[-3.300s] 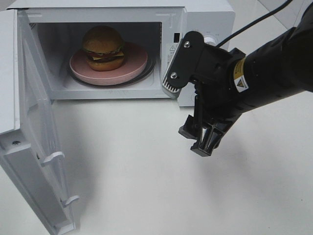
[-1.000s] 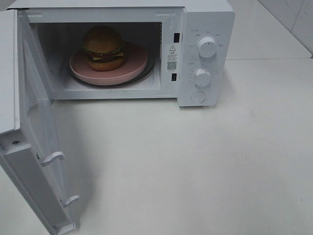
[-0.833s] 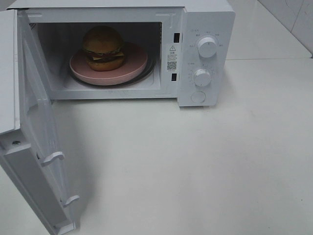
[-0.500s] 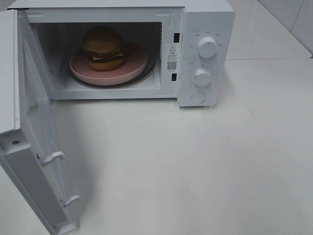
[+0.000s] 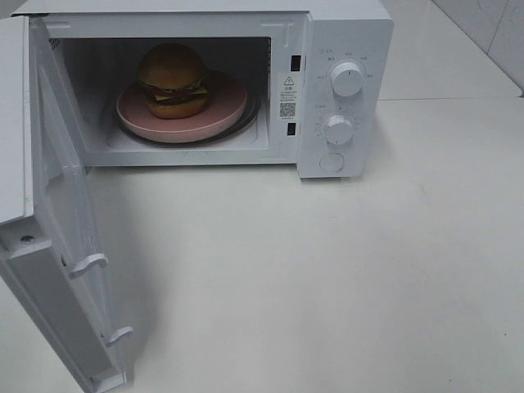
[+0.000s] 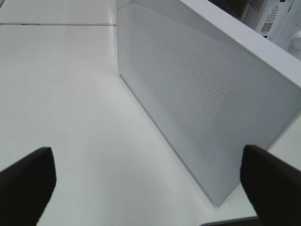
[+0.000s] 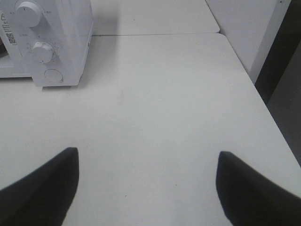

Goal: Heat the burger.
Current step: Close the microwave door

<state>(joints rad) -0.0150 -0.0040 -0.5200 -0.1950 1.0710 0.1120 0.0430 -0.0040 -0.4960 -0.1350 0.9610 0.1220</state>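
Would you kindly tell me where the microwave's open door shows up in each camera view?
Exterior high: the door stands swung open along the left edge of the picture.
Left wrist: the door's perforated panel slants across the right half of the picture.
Right wrist: the door is not in it.
Shared landmark: the warning sticker, seen in all three views.

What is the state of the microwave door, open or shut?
Open. The door stands swung out, and the burger shows inside.
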